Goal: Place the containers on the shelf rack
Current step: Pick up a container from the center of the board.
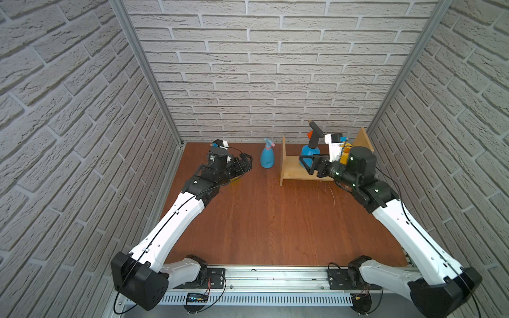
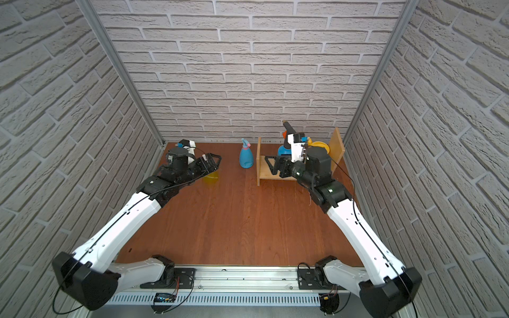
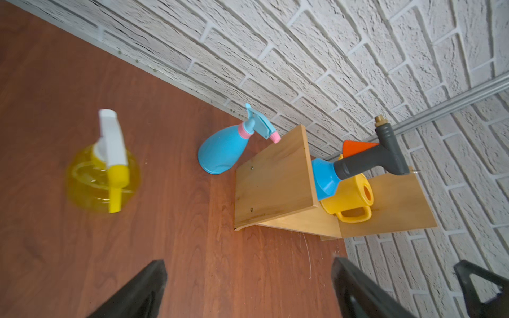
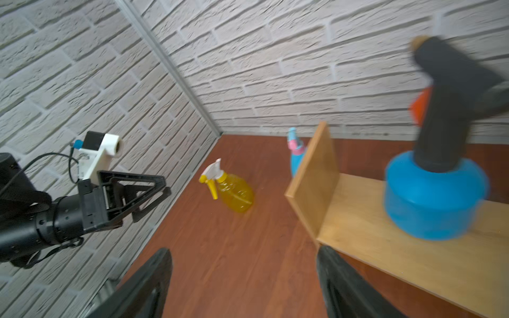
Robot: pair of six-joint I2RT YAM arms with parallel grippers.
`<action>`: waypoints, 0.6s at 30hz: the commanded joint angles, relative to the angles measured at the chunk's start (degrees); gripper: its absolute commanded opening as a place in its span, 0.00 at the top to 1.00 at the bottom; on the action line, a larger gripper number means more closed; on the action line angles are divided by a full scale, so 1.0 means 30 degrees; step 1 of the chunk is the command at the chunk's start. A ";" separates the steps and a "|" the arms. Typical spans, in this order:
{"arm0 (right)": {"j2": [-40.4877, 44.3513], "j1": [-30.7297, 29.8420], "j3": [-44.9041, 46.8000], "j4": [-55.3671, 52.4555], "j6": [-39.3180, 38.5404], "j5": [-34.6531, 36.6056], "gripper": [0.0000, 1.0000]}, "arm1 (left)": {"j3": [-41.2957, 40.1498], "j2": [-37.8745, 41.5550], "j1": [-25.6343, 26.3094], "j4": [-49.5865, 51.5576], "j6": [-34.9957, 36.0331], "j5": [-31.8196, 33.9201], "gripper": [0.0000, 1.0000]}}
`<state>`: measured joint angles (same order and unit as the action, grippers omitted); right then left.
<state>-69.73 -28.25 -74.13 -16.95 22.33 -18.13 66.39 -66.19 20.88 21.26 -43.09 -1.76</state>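
Note:
The light-wood shelf rack (image 1: 292,172) stands at the back right. On its board are the blue pressure sprayer (image 1: 309,151) and, to the right of it, the yellow watering can (image 3: 349,198). The light-blue spray bottle (image 1: 267,158) stands on the table just left of the rack. Further left, the translucent yellow spray bottle (image 3: 102,179) is on the table, mostly hidden under my left arm in both top views. My left gripper (image 1: 248,163) hovers open above and beside it. My right gripper (image 1: 304,165) is open and empty in front of the rack, short of the blue sprayer (image 4: 432,198).
Brick-pattern walls close in the left, back and right sides, and the rack's right board (image 1: 363,140) stands close to the right wall. A metal rail (image 1: 270,275) runs along the front edge. Bare wood table (image 1: 270,220) spreads between the arms.

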 commanded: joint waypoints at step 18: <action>-1.8213 -0.7969 -2.0110 -1.0207 0.3985 0.5972 0.19 | -0.5545 1.0076 -0.1014 0.3513 0.0289 0.9178 0.02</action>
<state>-120.49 -51.20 -126.89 -41.45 28.40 -7.77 51.22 -37.65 18.26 33.85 -40.64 21.74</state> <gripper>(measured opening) 0.811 0.982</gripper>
